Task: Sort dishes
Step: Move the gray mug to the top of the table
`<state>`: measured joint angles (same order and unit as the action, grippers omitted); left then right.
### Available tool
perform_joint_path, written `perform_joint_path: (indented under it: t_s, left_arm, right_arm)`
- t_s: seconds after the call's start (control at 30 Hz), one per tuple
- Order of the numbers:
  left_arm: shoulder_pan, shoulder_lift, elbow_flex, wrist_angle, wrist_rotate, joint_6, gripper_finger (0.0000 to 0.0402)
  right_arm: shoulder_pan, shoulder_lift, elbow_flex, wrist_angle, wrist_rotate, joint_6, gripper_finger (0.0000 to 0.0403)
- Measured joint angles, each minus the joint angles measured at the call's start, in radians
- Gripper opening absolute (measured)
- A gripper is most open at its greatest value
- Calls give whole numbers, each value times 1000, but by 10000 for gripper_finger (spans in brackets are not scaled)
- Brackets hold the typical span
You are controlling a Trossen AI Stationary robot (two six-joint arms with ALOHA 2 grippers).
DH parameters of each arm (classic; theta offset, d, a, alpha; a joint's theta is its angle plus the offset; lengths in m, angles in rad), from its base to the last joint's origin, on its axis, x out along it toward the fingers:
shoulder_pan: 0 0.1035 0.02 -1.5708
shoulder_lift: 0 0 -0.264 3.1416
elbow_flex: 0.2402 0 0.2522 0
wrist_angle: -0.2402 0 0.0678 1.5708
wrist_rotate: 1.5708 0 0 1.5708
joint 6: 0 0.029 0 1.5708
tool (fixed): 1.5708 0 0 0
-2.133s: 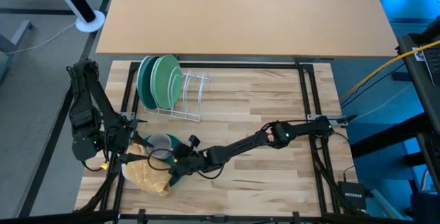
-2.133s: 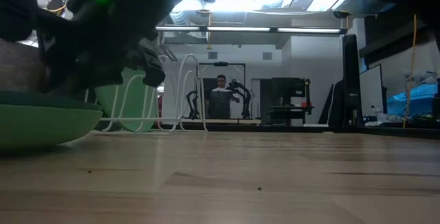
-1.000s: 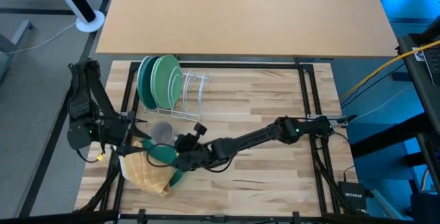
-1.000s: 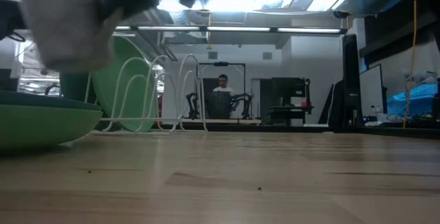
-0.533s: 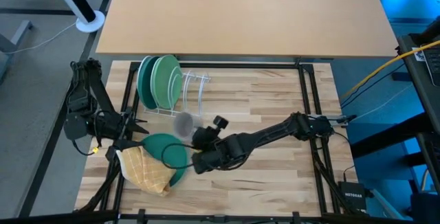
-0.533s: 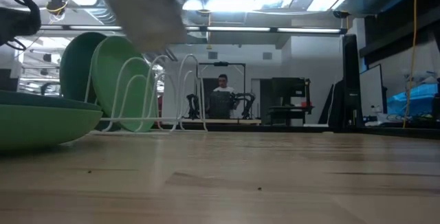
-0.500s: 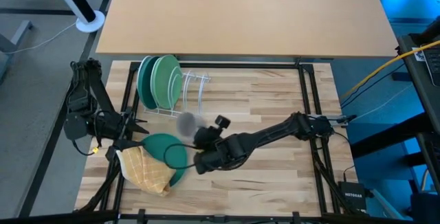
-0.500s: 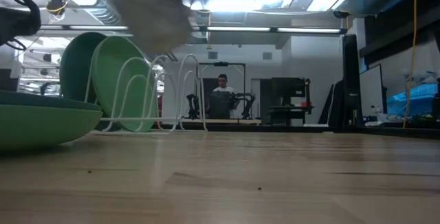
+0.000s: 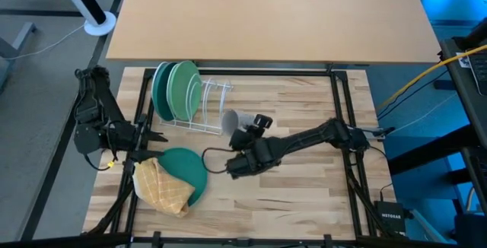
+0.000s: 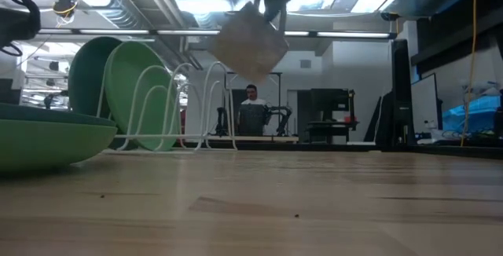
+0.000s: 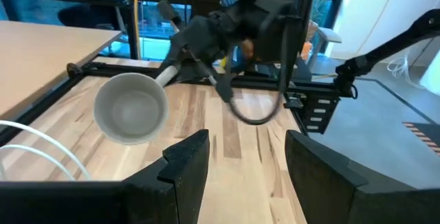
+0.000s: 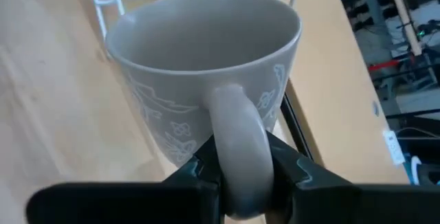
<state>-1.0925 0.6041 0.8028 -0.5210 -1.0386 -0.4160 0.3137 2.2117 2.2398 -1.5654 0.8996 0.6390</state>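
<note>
A small grey mug [image 9: 230, 119] hangs in the air just right of the white wire rack [image 9: 214, 105], with my right gripper [image 12: 240, 183] shut on it. In the low view the mug [image 10: 247, 42] is tilted, high above the table. Two green plates [image 9: 173, 88] stand on edge in the rack. A teal plate [image 9: 189, 169] lies flat at the near left, partly under a yellow checked cloth [image 9: 161, 192]. My left gripper [image 11: 247, 165] waits open at the table's left edge, facing the mug's mouth [image 11: 130, 107]. My right gripper pinches the mug's handle [image 12: 237, 141] between its two fingers [image 12: 206, 172], one on each flat side of the loop. The fingers come from the table's right, slanting down. The mug is lifted clear and tipped, its mouth turned toward the table's left.
The rack's empty wire loops [image 10: 208, 103] stand right beside the mug. A pale wooden tabletop [image 9: 274, 20] adjoins the far edge. The bare planks [image 9: 304, 195] stretch to the right and near side. A person [image 10: 251, 111] stands far back in the room.
My right gripper has carried the mug up off the teal plate and toward the table's right and far side, over to the rack. The wrist has rolled, so the mug has tipped from upright onto a slant. The teal plate and cloth stay in place.
</note>
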Motion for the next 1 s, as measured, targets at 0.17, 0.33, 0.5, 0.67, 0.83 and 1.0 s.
perform_joint_path:
  t_s: [0.17,0.33,0.5,0.67,0.83,1.0]
  left_arm:
    - [14,1,0,0,0,-3,182]
    - [26,1,0,-1,1,-3,182]
    - [48,1,0,-4,0,-3,182]
    - [76,2,0,-35,-3,-6,182]
    - [112,5,0,-48,-16,-10,182]
    - [152,8,0,-48,-16,-9,182]
  right_arm:
    - [-52,-65,-106,-3,8,-20,57]
    - [-103,-190,-258,-3,59,-38,57]
    - [-177,-374,-496,12,99,30,57]
    - [-256,-605,-859,289,129,65,57]
    - [-344,-814,-1273,760,67,53,57]
    - [-401,-913,-1579,1180,0,33,57]
